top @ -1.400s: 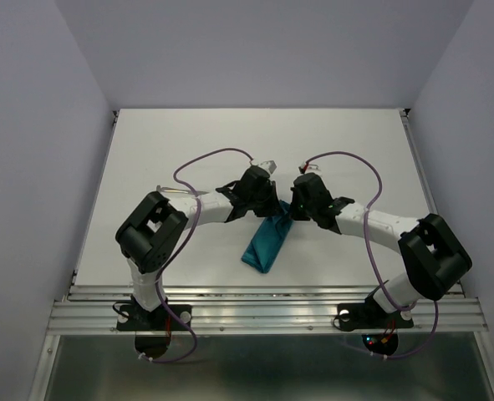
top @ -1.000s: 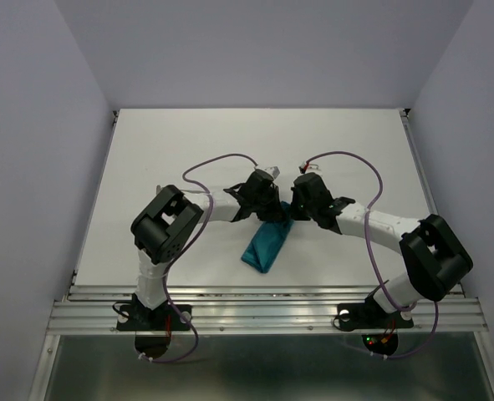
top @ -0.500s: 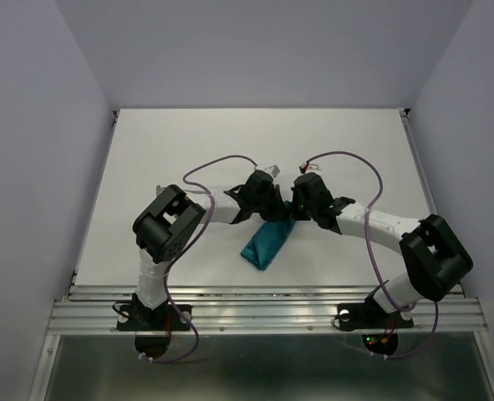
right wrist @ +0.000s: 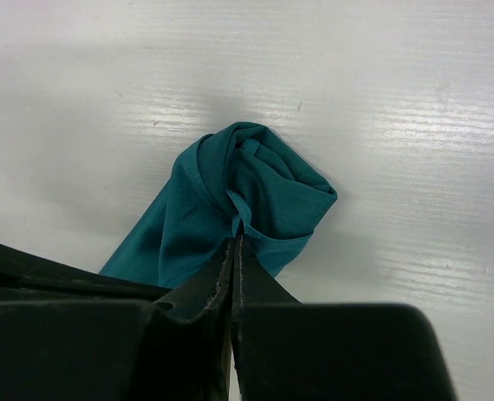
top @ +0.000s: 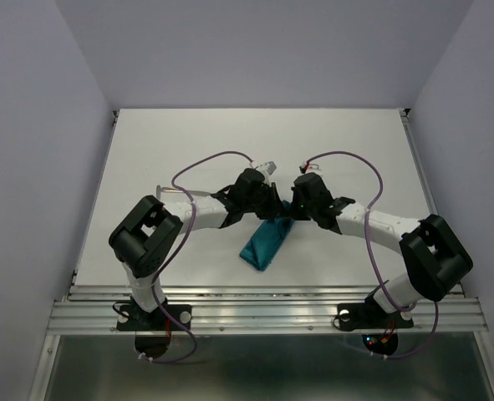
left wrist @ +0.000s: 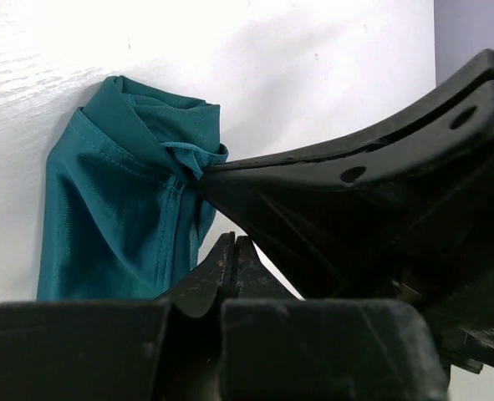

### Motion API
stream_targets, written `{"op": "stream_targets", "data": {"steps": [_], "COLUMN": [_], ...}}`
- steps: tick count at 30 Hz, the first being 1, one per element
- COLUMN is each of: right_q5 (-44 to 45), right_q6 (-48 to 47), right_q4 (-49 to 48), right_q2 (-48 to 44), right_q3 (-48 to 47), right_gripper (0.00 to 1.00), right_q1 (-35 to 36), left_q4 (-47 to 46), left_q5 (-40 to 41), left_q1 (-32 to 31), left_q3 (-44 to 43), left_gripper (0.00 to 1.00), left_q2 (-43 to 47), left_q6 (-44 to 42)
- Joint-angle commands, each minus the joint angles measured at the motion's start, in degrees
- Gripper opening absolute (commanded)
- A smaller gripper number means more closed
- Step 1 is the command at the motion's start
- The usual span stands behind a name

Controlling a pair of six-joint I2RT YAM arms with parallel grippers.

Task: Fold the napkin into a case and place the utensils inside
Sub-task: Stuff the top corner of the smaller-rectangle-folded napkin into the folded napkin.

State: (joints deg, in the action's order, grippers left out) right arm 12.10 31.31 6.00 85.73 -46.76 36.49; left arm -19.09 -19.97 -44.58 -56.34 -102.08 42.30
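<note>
The right gripper [right wrist: 234, 241] pinches the far end of the napkin [right wrist: 263, 188], likely to lift its mouth open. The left gripper [left wrist: 233, 248], jaws together, sits just beside.

The top view looks down from high behind the near edge, far enough back to take in the whole worktop [top: 188, 142]. The wrist views sit close behind the left tool [left wrist: 232, 255] and the right tool [right wrist: 233, 251], each facing ahead and down. All three views share the napkin [top: 266, 242].

2 arms [top: 206, 212] angled inward, jaws closed.
</note>
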Motion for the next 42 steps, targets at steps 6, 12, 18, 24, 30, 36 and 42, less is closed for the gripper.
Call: {"op": "stream_targets", "data": {"steps": [6, 12, 18, 24, 30, 36, 42], "right_q5": [0.8, 0.6, 0.6, 0.5, 0.6, -0.2, -0.6], "right_q6": [-0.2, -0.2, -0.3, -0.3, -0.2, 0.0, 0.0], "right_q4": [-0.5, -0.5, -0.5, -0.5, -0.3, -0.4, -0.4], "right_q2": [-1.2, -1.1, -1.2, -0.9, -1.1, -0.9, -1.2], "right_q3": [-0.4, -0.5, -0.6, -0.8, -0.9, -0.9, -0.5], "right_gripper": [0.01, 0.01, 0.01, 0.01, 0.01, 0.01, 0.01], "right_q1": [0.6, 0.6, 0.6, 0.6, 0.6, 0.6, 0.6], "left_q4": [5.3, 6.7, 6.1, 6.2, 6.2, 5.6, 4.4], "left_q5": [9.9, 12.6, 10.6, 8.3, 5.5, 4.7, 5.5], "left_q1": [0.9, 1.0, 0.9, 0.3, -1.6, -3.1, -3.2], "left_q3": [-0.3, -0.7, 0.3, -0.8, -3.5, -7.2, -7.8], "left_gripper": [0.00, 0.00, 0.00, 0.00, 0.00, 0.00, 0.00], "left_q2": [3.8, 2.1, 1.4, 0.1, -3.2, -6.9, -6.6], "left_q6": [-3.9, -3.8, -3.5, -3.7, -3.4, -2.8, -2.4]}}
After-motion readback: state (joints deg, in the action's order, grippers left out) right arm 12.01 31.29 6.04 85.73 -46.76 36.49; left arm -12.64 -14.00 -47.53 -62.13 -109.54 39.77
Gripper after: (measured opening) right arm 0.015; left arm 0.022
